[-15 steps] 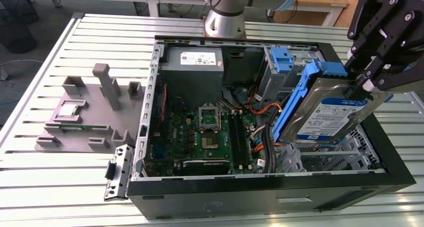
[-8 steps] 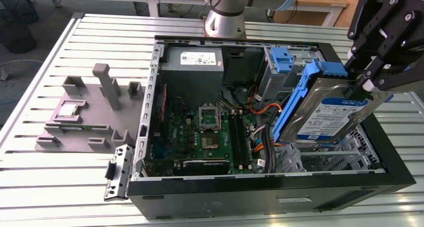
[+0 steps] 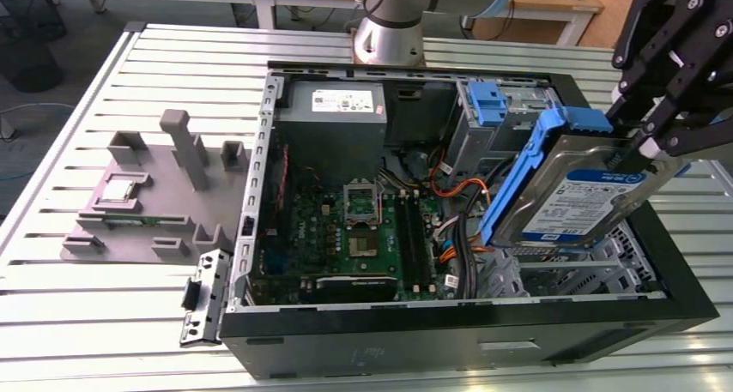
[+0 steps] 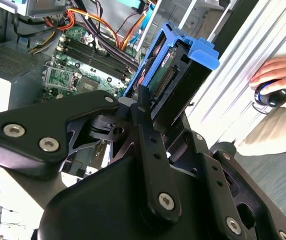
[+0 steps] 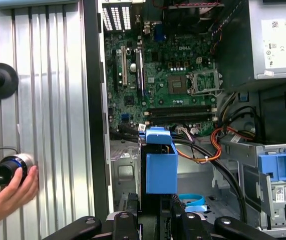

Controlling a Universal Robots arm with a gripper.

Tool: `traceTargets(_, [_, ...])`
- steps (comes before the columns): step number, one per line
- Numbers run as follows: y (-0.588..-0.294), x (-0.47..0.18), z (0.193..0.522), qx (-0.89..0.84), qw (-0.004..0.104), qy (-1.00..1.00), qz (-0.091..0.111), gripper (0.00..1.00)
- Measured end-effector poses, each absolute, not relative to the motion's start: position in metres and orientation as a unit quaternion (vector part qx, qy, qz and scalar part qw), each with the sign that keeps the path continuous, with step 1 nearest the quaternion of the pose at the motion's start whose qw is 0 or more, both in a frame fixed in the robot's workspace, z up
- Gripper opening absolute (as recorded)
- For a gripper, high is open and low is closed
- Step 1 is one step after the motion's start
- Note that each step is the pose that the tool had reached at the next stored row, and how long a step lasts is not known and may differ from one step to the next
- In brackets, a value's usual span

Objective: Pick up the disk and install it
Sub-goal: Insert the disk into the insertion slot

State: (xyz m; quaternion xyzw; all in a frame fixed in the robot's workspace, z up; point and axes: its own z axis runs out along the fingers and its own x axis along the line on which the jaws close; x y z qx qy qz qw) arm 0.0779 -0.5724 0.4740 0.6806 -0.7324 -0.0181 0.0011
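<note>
You're on the carry-to-install step. The disk (image 3: 572, 195) hangs tilted on edge over the open computer case (image 3: 458, 328), toward the table (image 3: 69, 323) edge on the exterior view's right. The gripper (image 3: 639, 147) has its jaws clamped on the disk's upper end, parted only enough to take it. Seating it, I'd judge, calls for levelling and squaring it to the drive cage (image 3: 530, 90).
</note>
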Motion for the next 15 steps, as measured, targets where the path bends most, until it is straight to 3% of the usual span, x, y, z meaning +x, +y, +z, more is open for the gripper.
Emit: traceTargets(15, [-0.5724, 0.0844, 0.4737, 0.681, 0.001, -0.732, -0.018, 0.35])
